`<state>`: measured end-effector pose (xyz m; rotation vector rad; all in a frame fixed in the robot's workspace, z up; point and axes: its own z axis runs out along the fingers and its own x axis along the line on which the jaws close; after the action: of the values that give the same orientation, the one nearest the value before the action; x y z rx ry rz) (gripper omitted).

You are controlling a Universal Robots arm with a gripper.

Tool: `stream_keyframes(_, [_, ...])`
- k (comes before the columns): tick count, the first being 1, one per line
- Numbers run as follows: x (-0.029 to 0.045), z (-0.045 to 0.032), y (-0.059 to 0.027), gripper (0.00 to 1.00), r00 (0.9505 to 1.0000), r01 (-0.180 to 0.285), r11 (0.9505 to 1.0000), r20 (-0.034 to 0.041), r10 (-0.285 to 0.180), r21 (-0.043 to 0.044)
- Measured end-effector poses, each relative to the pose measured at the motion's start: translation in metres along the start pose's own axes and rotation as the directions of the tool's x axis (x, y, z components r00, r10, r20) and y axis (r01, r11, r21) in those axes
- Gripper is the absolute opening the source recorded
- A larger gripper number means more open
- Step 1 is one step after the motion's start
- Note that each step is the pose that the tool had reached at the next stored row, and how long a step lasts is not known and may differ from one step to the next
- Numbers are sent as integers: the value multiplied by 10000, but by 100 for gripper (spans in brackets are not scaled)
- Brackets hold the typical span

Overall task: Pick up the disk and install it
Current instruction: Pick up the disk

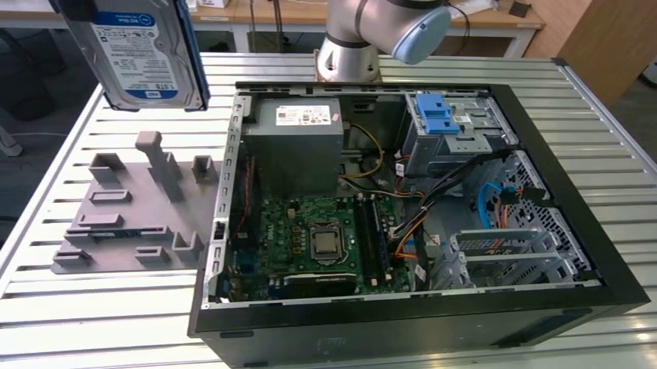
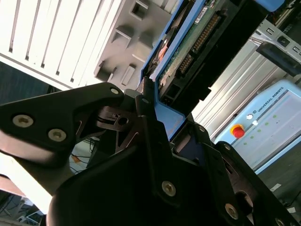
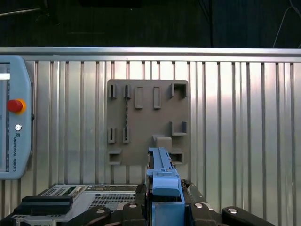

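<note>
High above the holder (image 1: 113, 231), the disk (image 1: 144, 54) hangs clamped edgewise in the closed gripper (image 2: 162, 115), picked up but not installed, and fitting it likely calls for squaring to the cage (image 1: 478, 132).

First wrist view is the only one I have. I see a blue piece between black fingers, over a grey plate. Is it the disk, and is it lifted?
Observer: Yes. In the exterior view the disk hangs in the air above the grey plate, with its blue-and-white label facing that camera.
Operator: Is the grip closed on it?
Observer: In the second wrist view the gripper is shut on the disk's blue frame.
Operator: Where is the cage?
Observer: In the exterior view the silver cage with its blue latch sits inside the open case, to the exterior view's right of the grey plate, apart from the disk.
</note>
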<state>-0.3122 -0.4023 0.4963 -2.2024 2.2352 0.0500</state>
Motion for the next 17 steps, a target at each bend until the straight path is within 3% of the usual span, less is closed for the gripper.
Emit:
stream_keyframes(14, [121, -8, -284, 36, 10000, 1, 10000, -1, -1, -12])
stream_keyframes(17, [147, -11, -400, 36, 10000, 1, 10000, -1, -1, -18])
